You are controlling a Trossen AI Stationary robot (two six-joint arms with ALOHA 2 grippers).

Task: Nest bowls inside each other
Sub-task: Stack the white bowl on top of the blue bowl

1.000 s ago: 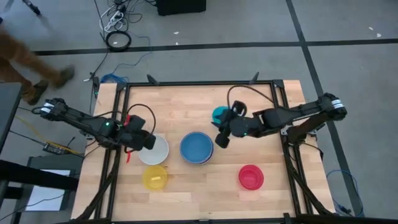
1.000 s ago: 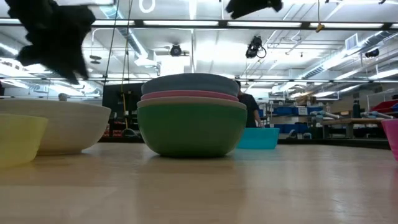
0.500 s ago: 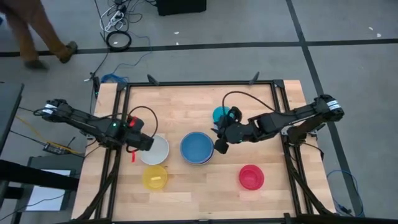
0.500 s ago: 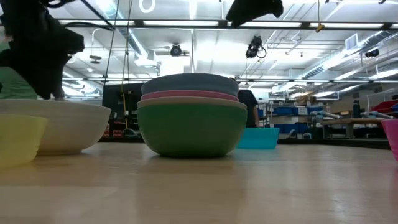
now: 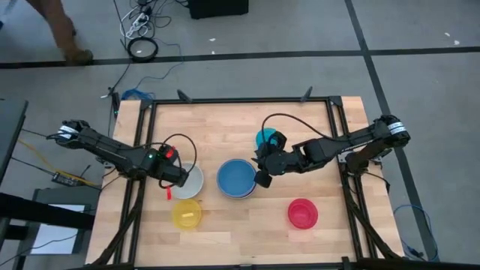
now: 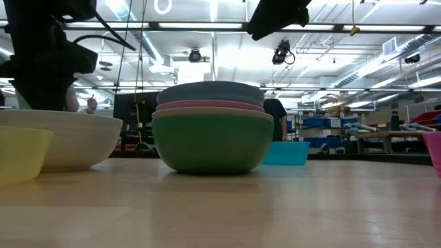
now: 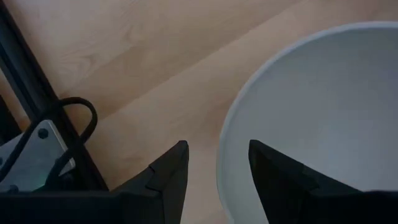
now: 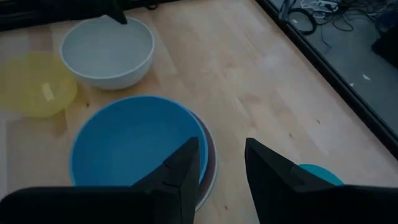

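The white bowl [image 5: 187, 181] sits left of centre in the high view, and the left end effector [image 5: 174, 180] is right at its left edge. In the left wrist view, that end effector's two fingers [image 7: 171, 174] stand apart with nothing held, and the near edge of the white bowl [image 7: 323, 118] runs between them: one finger outside over the tabletop [image 7: 118, 74], the other over the bowl's inside. A round bowl has no long axis, so what matters is that the wall lies in the gap.

The stack [image 5: 238, 178], blue on top with pink and green under it, lies at centre frame. The right end effector [image 5: 262, 166] hovers at its right edge, half open and empty, the blue bowl [image 8: 134, 146] just ahead of it. The left arm is much nearer the white bowl. The yellow bowl [image 5: 186, 214] lies lower left, the red bowl [image 5: 302, 213] lower right, and the small cyan bowl [image 5: 265, 137] above the stack.
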